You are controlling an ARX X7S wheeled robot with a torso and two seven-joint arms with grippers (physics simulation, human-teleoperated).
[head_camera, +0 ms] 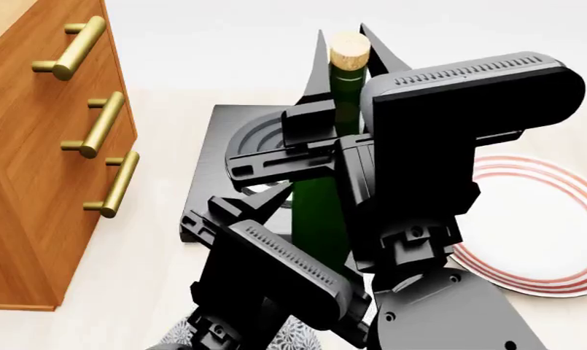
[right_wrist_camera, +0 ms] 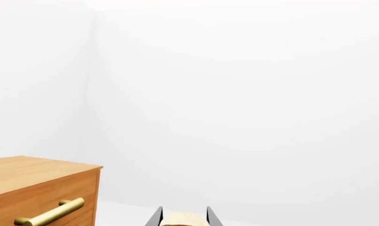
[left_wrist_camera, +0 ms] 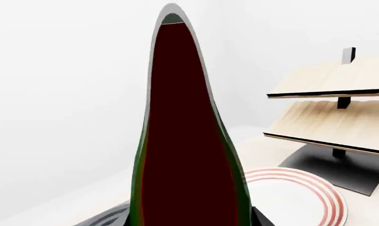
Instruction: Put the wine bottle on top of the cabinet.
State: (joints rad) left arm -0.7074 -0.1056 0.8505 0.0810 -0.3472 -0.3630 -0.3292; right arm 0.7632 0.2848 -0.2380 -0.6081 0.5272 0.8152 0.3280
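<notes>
Up above the floor, the wine bottle (head_camera: 334,168) stands straight, with its tan cork (head_camera: 350,49) at the top. Both arms crowd around it. The right gripper (head_camera: 347,44) has its two thin fingers on either side of the cork, and the right wrist view shows the cork sitting snug between them, so this gripper seems to be pinching the bottle's top. The left gripper (head_camera: 303,157) sits low at the bottle's body, and in the left wrist view the dark glass fills the middle. I cannot tell if that one is squeezing or only close by.

Holding the bottle upright by the top lets it be lifted high, and that makes sense, because the cabinet (head_camera: 40,146) is tall. The cabinet stands off to the left, apart from the bottle, with brass handles (head_camera: 100,124) on its drawers. Its top is bare in the right wrist view.

A white plate with red rings (head_camera: 541,233) lies to the right, near a pale wood rack (left_wrist_camera: 337,110).

I think the bottle needs to go higher and then leftward.
</notes>
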